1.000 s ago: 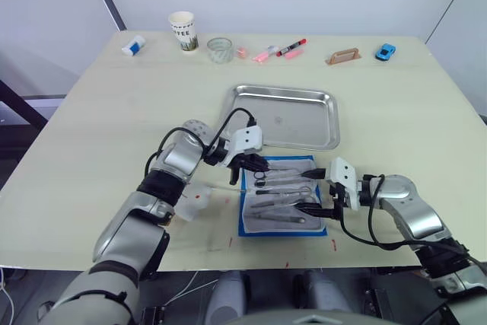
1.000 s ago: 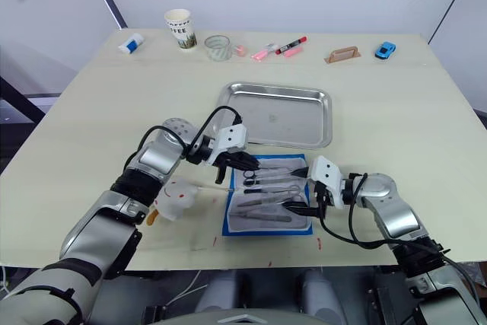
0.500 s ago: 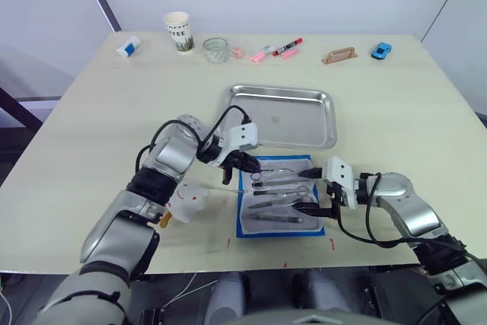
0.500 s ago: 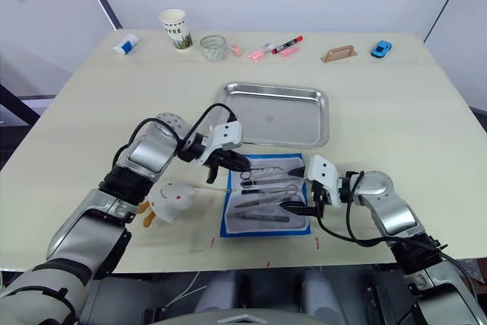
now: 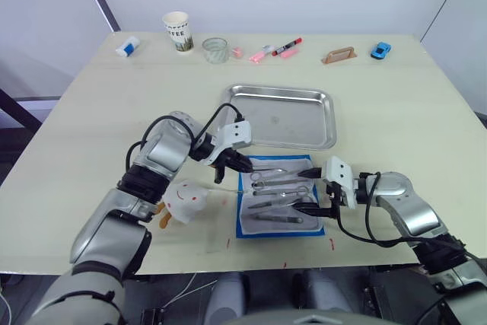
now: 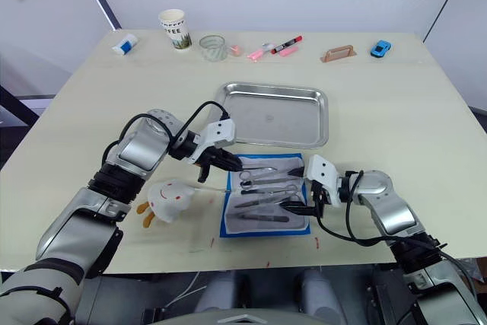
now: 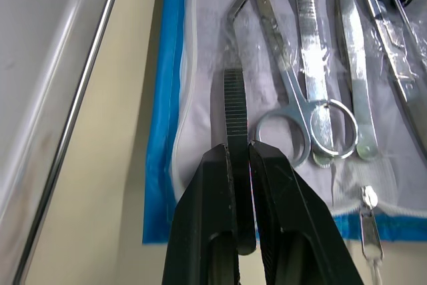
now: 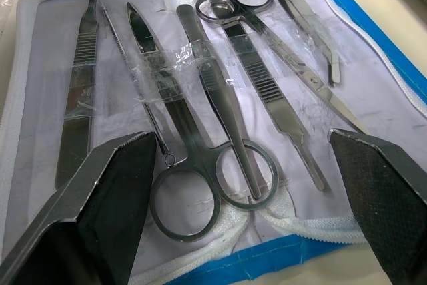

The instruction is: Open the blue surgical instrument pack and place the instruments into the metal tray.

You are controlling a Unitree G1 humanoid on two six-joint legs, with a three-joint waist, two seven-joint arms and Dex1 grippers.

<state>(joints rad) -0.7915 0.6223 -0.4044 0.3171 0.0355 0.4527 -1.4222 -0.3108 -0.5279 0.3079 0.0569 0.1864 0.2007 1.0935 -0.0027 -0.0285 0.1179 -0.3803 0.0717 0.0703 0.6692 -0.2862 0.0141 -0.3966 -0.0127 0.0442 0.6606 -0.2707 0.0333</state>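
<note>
Left wrist view: the left gripper is seen pinched on a bent-tipped tweezers, whose ridged shaft runs out from between the two black fingers over the pale lining. Compared with a second ago, that gripper has been drawn back toward the robot's left, from over the ring handles to the left edge of the pack, and the toy chick once covered by the forearm is now exposed on the table. It is judged that the first instrument has been gripped and is being pulled free, so the carry to the tray can follow; the tray is bare, so nothing has been delivered yet. The pack lies unzipped and flat just in front of the tray, between the two grippers, with the remaining instruments laid side by side in it, several held under clear straps. The right gripper is held spread wide at the pack's right edge, and in its wrist view nothing is seen between its pads. Whether the tweezers has cleared its strap or is lifted off the lining cannot be told; its gripped end is hidden between the fingers. In the head views the tweezers can be made out as a thin shaft running right from the left gripper's fingertips.
</note>
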